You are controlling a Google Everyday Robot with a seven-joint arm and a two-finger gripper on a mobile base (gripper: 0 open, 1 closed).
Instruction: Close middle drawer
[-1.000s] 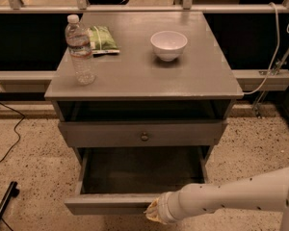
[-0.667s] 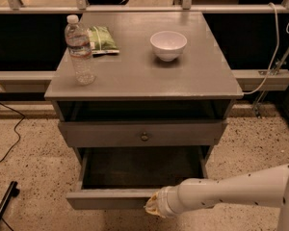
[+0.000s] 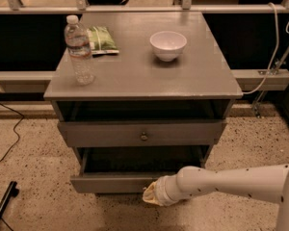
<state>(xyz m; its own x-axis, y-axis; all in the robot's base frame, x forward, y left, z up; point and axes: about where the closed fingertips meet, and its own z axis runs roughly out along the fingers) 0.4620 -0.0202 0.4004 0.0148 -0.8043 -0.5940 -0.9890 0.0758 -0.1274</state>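
The middle drawer [image 3: 111, 183] is the low grey front at the bottom of the grey cabinet. It stands pulled out partway, with its dark inside [image 3: 139, 160] showing. My gripper [image 3: 153, 195], at the end of the white arm coming in from the right, rests against the middle of that front. It hides the knob. Above it is the taller, wider grey drawer front [image 3: 101, 134] with a small round knob [image 3: 143, 136].
On the cabinet top [image 3: 144, 76] stand a water bottle [image 3: 78, 52], a green packet [image 3: 101, 40] and a white bowl [image 3: 168, 44]. A black cable [image 3: 9, 129] and a dark stand foot [image 3: 2, 206] lie on the speckled floor at the left.
My gripper has moved toward the cabinet and the middle drawer has slid further in. Less of its inside shows now.
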